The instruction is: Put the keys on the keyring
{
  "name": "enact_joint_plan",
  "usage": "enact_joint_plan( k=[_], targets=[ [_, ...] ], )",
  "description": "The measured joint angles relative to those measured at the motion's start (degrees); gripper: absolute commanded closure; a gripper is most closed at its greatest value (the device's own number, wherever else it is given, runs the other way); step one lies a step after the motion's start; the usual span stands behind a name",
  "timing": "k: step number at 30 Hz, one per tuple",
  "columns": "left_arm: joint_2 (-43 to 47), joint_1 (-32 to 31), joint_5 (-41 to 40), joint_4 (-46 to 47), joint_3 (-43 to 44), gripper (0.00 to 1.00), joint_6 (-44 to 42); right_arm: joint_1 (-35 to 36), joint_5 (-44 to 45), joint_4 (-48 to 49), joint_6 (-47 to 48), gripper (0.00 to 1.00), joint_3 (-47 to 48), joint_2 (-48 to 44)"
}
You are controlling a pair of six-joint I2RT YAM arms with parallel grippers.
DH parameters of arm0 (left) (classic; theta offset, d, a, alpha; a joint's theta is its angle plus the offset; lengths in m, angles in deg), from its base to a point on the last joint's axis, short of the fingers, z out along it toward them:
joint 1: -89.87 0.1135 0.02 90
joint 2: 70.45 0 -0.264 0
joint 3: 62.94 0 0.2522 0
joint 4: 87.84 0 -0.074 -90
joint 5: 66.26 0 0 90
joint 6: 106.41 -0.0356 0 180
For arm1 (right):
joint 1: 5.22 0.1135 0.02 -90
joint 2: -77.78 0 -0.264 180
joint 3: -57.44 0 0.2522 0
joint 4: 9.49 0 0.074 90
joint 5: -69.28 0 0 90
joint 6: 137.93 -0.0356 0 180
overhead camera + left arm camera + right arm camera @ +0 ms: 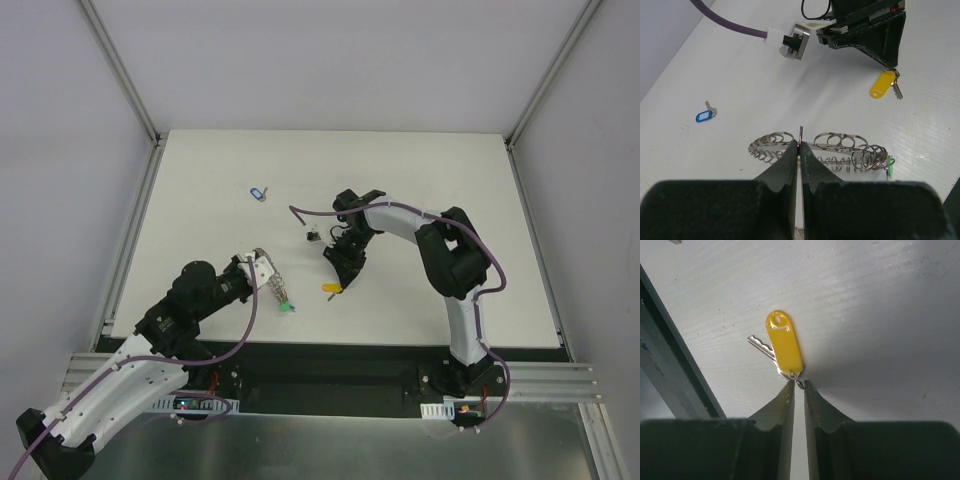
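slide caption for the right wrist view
Right end effector tips flank the small ring of the yellow-tagged key on the table

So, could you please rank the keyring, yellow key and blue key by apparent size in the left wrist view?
Largest: keyring.
Then yellow key.
Smallest: blue key, though camera distance may explain that.

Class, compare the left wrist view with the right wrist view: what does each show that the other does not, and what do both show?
Left wrist only: the left gripper shut on the keyring, the green key at its end, the blue key lying apart. Right wrist only: the right gripper with a narrow gap between its fingertips, flanking the small loop of the yellow key; grip unclear. Both: the yellow key, the right gripper at it, the white table.
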Motion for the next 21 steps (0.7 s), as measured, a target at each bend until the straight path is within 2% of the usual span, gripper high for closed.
enact_joint_plan(
  k=[4,11,16,21],
  targets=[
    [0.4,0.0,0.0,0.0,0.0,1.0,0.0,0.0,0.4,0.6,0.0,0.99,-0.3,0.0],
    [1.0,0.0,0.1,0.0,0.0,1.0,0.0,0.3,1.2,3.8,-0.7,0.99,-5.4,-4.6],
    [0.9,0.0,2.0,-0.5,0.6,1.0,0.3,1.8,4.5,6.5,-2.1,0.99,-9.2,-12.5],
    [-3.3,0.0,5.9,-2.1,5.5,1.0,1.0,4.4,9.7,9.0,-4.3,0.99,-10.1,-23.1]
  ],
)
